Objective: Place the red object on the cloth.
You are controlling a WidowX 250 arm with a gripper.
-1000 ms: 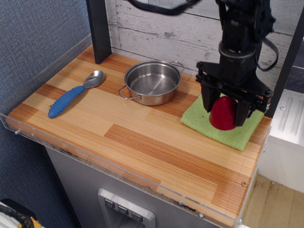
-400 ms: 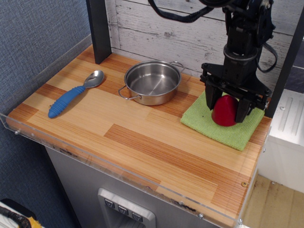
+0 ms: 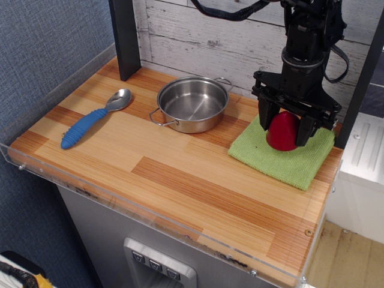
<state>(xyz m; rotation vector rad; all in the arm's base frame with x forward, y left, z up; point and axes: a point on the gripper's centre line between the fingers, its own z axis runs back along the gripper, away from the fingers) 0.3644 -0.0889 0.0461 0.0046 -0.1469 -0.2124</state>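
The red object (image 3: 282,131), a glossy dark red dome, sits upright on the lime-green cloth (image 3: 282,161) at the right of the wooden table, toward the cloth's back edge. My black gripper (image 3: 283,129) hangs straight down over it. One finger (image 3: 264,120) stands on the dome's left side and the other on its right, both close against it. The dome's base looks to be down on the cloth. The cloth lies flat, and its back part is hidden behind the gripper.
A steel pot (image 3: 192,103) with two handles stands left of the cloth. A spoon with a blue handle (image 3: 93,119) lies further left. A black post (image 3: 125,36) stands at the back left. A clear acrylic rim (image 3: 120,198) runs along the table's front and left edges.
The gripper has carried the red object down and toward the back, from just above the cloth's middle to rest on the cloth. The fingers stay on either side of it.
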